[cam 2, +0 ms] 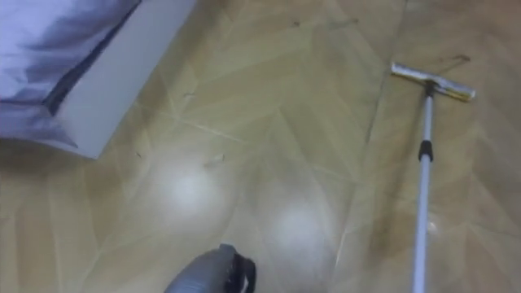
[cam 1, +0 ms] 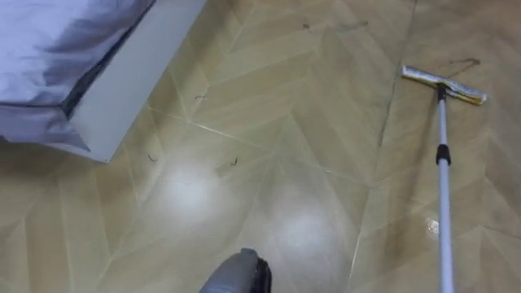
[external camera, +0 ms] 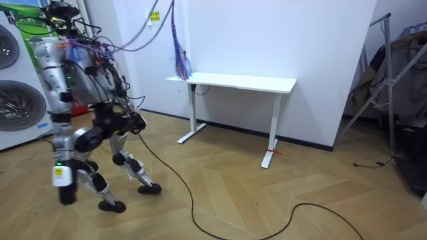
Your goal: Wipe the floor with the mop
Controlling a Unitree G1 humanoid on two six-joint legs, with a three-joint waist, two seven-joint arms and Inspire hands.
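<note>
At far left we see a bed (cam 1: 122,77), white-framed, with pale bedding (cam 1: 49,49) hanging over it, up and left of the left hand (cam 1: 261,277). That hand pokes in at the bottom edge, and we cannot tell how its fingers stand. Well to its right lies the mop (cam 1: 443,155), with its flat head on the wooden floor (cam 1: 285,106) and its pole running down to the lower edge, apart from this hand. In the room view the robot stands knees bent beside washing machines (external camera: 13,100). One dark hand (external camera: 136,123) hangs before its hips, fingers unreadable. A white desk (external camera: 240,83) stands right of it.
</note>
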